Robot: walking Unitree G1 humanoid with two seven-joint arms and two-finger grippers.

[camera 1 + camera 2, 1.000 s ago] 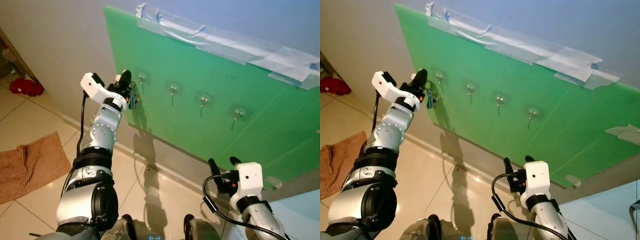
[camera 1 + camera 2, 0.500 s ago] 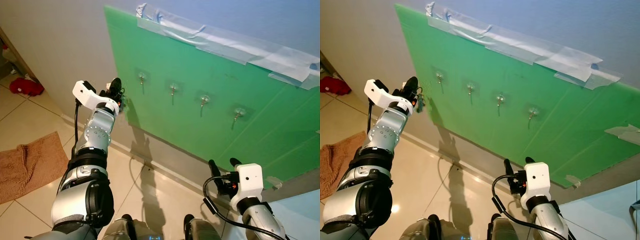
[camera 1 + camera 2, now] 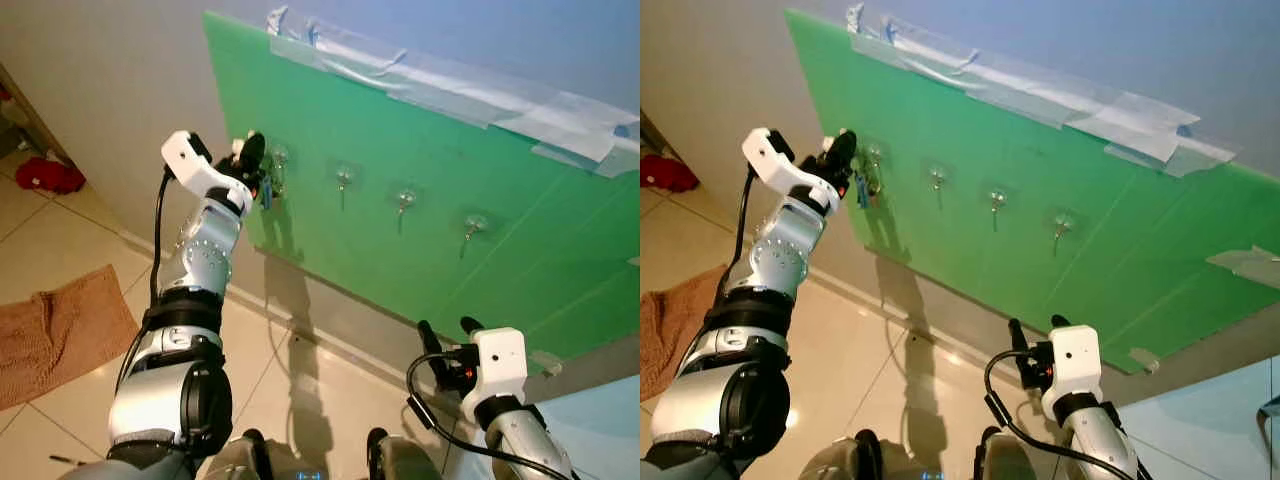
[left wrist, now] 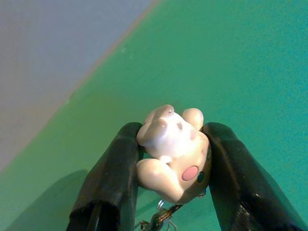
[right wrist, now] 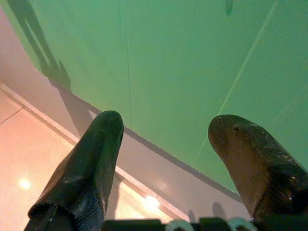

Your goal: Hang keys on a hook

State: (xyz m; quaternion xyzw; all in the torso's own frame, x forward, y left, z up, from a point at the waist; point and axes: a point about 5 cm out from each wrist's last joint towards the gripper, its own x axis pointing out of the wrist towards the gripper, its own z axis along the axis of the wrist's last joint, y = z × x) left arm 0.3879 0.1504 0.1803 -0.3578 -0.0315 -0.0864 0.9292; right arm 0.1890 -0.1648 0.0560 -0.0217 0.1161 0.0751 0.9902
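A brown mat (image 3: 60, 325) lies on the tiled floor at far left. The left gripper (image 3: 252, 160) is raised to the green board (image 3: 430, 210), its fingers clamped on the keys (image 3: 264, 192) by their pale figurine charm (image 4: 173, 153) — the bunch dangles just beside the leftmost hook (image 3: 280, 156). It looks light and loose (the metal will swing), so the rigid charm is probably the surest hold. Three more hooks (image 3: 404, 199) run rightward. The right gripper (image 3: 446, 334) hangs low, fingers spread wide, holding nothing.

Both eye views look down from the head at the green board (image 3: 420, 230). Each wrist view faces that board closely, the left perhaps nearest.
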